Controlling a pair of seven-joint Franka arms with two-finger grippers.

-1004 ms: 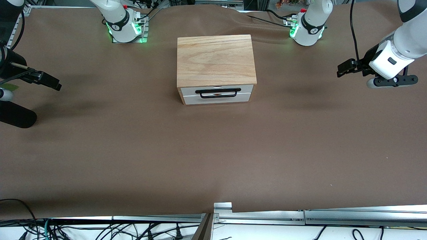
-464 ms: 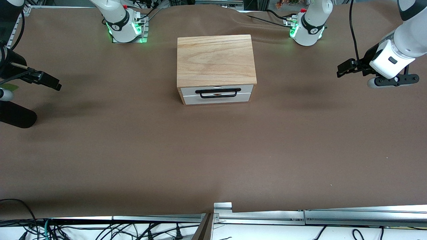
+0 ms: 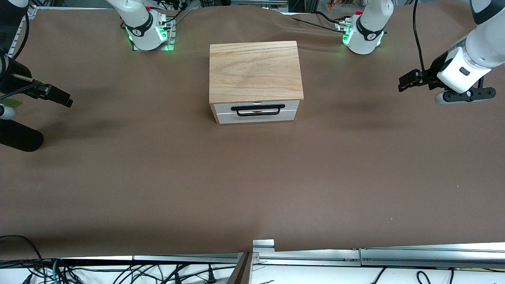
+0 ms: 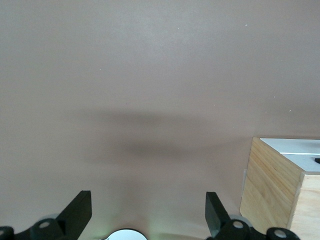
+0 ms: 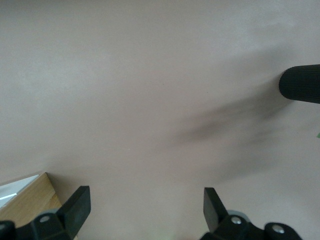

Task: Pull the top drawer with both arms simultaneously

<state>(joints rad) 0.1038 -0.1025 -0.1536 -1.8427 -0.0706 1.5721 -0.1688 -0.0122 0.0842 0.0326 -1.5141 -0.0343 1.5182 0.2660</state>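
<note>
Top drawer point(image 3: 256, 110) sits shut in the wooden box point(image 3: 255, 71) at the middle of the table point(image 3: 252, 177), its white front facing the front camera. Its black handle point(image 3: 258, 109) runs lengthwise across the front, from one arm's end of the table toward the other's, so the pull has to come straight toward the front camera.

Left gripper point(image 3: 408, 80) hangs over bare table toward the left arm's end; right gripper point(image 3: 59, 96) hangs over the right arm's end. Both are well apart from the box, with jaws spread wide.

To do this well, I judge each gripper should take one end of the handle, close evenly, and pull together so the drawer doesn't skew.
</note>
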